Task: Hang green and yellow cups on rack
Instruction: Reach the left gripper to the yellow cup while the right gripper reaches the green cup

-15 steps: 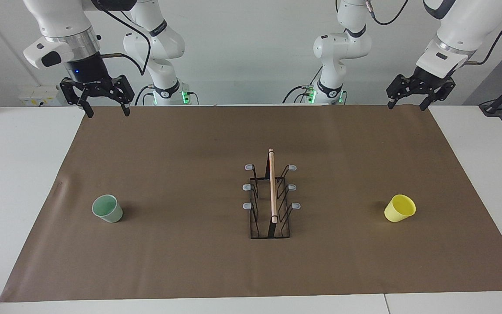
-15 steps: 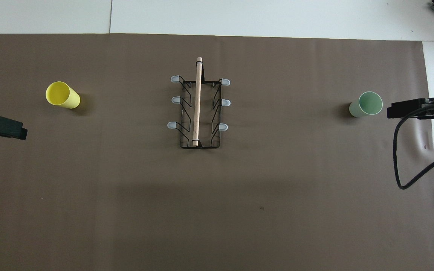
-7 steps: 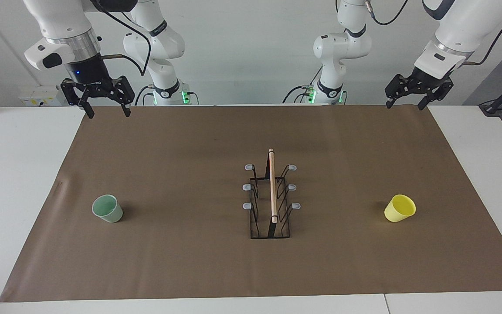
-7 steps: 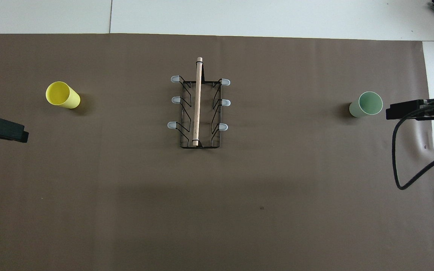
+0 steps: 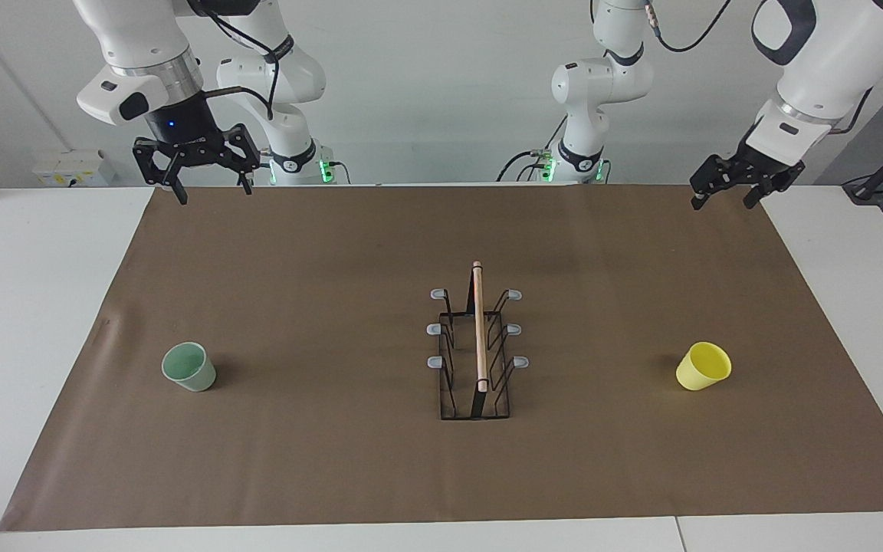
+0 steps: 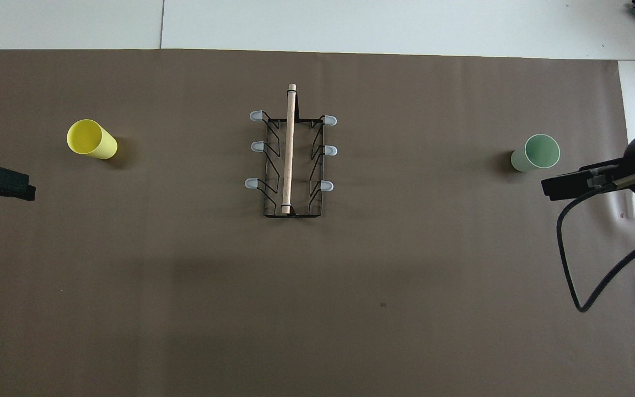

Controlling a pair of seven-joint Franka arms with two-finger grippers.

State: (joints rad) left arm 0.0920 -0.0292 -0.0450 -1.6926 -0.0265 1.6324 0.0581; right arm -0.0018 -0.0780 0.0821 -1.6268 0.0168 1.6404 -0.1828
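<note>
Both arms are up in the air at their own ends of the table. The right gripper (image 5: 212, 188) hangs straight down off a vertical wrist, fingers spread apart, holding nothing. The left gripper (image 5: 723, 198) points almost straight down, fingers apart too, also holding nothing. Neither touches anything.

A robotics lab, plainly: two white robot arms (image 5: 602, 84) bolted at the top of the frame, green lights glowing at their bases, cables (image 5: 533, 157) trailing, a bare white wall, brown paper (image 5: 334, 253) covering a white table (image 5: 35, 253).
</note>
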